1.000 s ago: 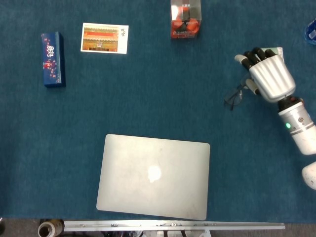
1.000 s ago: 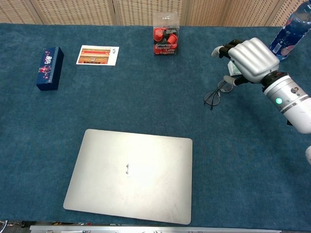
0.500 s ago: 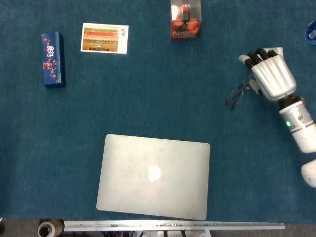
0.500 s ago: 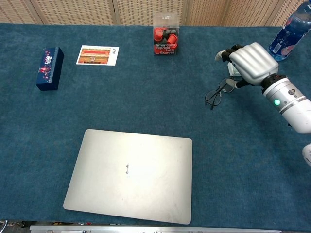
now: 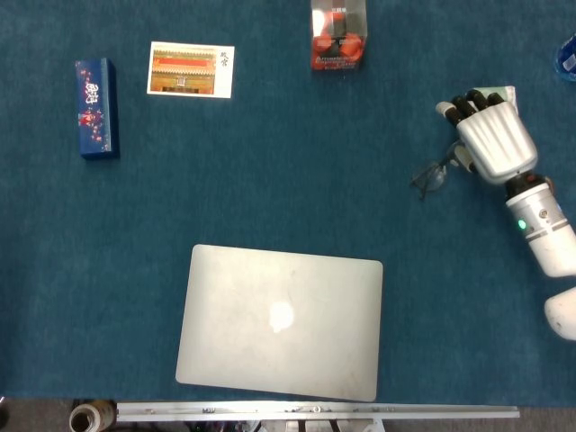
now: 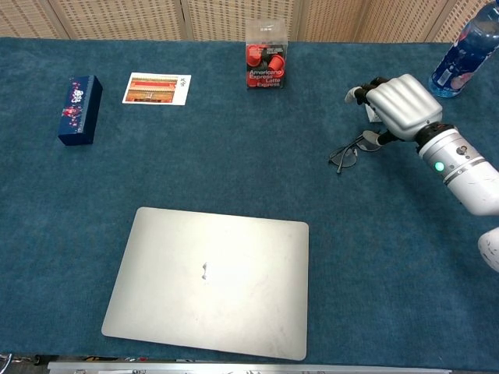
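My right hand (image 5: 490, 137) (image 6: 399, 105) hovers palm down at the right side of the table, fingers curled over a pair of thin dark-framed glasses (image 5: 430, 176) (image 6: 344, 157). Its thumb and fingers pinch the near end of the frame, while the lenses stick out to the left, tilted just above the blue cloth. The grip itself is hidden under the palm. My left hand shows in neither view.
A shut silver laptop (image 5: 281, 319) (image 6: 207, 280) lies at the front centre. At the back stand a dark blue box (image 5: 96, 108), a postcard (image 5: 190, 69) and a clear box of red capsules (image 5: 338, 36). A blue water bottle (image 6: 464, 47) is at the far right, and a small white and green box lies under the fingertips.
The right hand has drawn slightly to the right and the glasses have shifted and tipped with it, their lenses now looking flatter.
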{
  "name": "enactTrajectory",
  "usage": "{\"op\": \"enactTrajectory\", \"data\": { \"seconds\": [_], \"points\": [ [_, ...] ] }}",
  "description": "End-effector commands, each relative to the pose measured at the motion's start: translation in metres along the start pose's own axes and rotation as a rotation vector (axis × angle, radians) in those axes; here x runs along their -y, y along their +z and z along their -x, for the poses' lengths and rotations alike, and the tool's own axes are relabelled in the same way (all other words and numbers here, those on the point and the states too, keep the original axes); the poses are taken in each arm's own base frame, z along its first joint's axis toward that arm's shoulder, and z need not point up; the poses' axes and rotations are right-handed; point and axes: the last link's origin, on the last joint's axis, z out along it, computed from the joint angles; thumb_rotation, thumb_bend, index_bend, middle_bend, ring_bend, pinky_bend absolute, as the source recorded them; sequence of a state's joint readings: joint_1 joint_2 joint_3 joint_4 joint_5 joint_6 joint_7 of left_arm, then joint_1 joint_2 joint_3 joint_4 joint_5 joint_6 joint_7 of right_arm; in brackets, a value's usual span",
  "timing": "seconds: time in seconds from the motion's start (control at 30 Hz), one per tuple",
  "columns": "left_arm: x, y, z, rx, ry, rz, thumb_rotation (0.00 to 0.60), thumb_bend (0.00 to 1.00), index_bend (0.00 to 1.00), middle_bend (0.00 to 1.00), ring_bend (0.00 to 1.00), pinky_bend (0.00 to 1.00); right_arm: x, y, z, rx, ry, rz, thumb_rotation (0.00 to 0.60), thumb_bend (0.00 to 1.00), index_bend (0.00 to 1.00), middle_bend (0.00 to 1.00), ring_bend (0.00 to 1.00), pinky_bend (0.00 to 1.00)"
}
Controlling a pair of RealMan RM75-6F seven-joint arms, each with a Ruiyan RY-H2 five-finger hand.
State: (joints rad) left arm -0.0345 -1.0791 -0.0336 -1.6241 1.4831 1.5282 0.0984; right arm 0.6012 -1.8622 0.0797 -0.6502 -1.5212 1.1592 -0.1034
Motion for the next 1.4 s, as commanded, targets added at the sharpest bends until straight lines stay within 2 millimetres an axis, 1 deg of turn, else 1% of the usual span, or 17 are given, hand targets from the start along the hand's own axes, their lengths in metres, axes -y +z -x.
{"op": "enactTrajectory", "data": {
  "seconds": [0.03,0.47,0.6,0.67,0.77,0.87,0.9,1.0,1.03,1.2,1.4],
  "points": [
    [0.000,0.000,0.000,0.001,0.000,-0.001,0.600,0.09,0.54,0.48,0.40,0.48,0.000,0.001,-0.001,-0.004,0.005,0.000,0.600,0.21,0.31,0.38,0.29,0.47],
    [-0.002,0.001,-0.002,-0.005,0.001,0.006,0.600,0.09,0.54,0.48,0.40,0.48,0.001,-0.004,-0.017,-0.064,0.036,-0.016,0.600,0.21,0.31,0.38,0.29,0.47],
    [-0.004,0.002,-0.004,-0.011,0.004,0.013,0.600,0.09,0.54,0.48,0.40,0.48,0.002,-0.013,-0.029,-0.094,0.052,-0.036,0.600,0.21,0.31,0.38,0.29,0.47],
    [-0.006,0.004,-0.006,-0.016,0.004,0.020,0.600,0.09,0.54,0.48,0.40,0.48,0.001,-0.020,-0.040,-0.115,0.056,-0.046,0.600,0.21,0.31,0.38,0.29,0.47],
    [-0.009,0.006,-0.007,-0.020,0.005,0.031,0.600,0.09,0.54,0.48,0.40,0.48,-0.004,-0.034,-0.059,-0.145,0.046,-0.052,0.600,0.21,0.31,0.38,0.29,0.47],
    [-0.011,0.007,-0.007,-0.021,0.005,0.041,0.600,0.09,0.54,0.48,0.40,0.48,-0.014,-0.051,-0.079,-0.163,0.028,-0.041,0.600,0.21,0.31,0.38,0.29,0.47],
    [-0.012,0.007,-0.008,-0.022,0.005,0.044,0.600,0.09,0.54,0.48,0.40,0.48,-0.019,-0.059,-0.086,-0.167,0.018,-0.031,0.600,0.21,0.31,0.38,0.29,0.47],
    [-0.013,0.008,-0.008,-0.024,0.006,0.047,0.600,0.09,0.54,0.48,0.40,0.48,-0.035,-0.077,-0.101,-0.172,-0.002,0.002,0.600,0.21,0.31,0.38,0.29,0.47],
    [-0.013,0.008,-0.008,-0.025,0.006,0.049,0.600,0.09,0.54,0.48,0.40,0.48,-0.042,-0.086,-0.106,-0.170,-0.010,0.020,0.600,0.21,0.31,0.38,0.29,0.47],
    [-0.016,0.010,-0.008,-0.031,0.008,0.057,0.600,0.09,0.54,0.48,0.40,0.48,-0.069,-0.125,-0.120,-0.166,-0.021,0.090,0.600,0.21,0.31,0.38,0.29,0.47],
    [-0.021,0.013,-0.008,-0.042,0.008,0.068,0.600,0.09,0.54,0.48,0.40,0.48,-0.086,-0.160,-0.124,-0.153,-0.014,0.150,0.600,0.21,0.31,0.38,0.29,0.47]
  ]
}}
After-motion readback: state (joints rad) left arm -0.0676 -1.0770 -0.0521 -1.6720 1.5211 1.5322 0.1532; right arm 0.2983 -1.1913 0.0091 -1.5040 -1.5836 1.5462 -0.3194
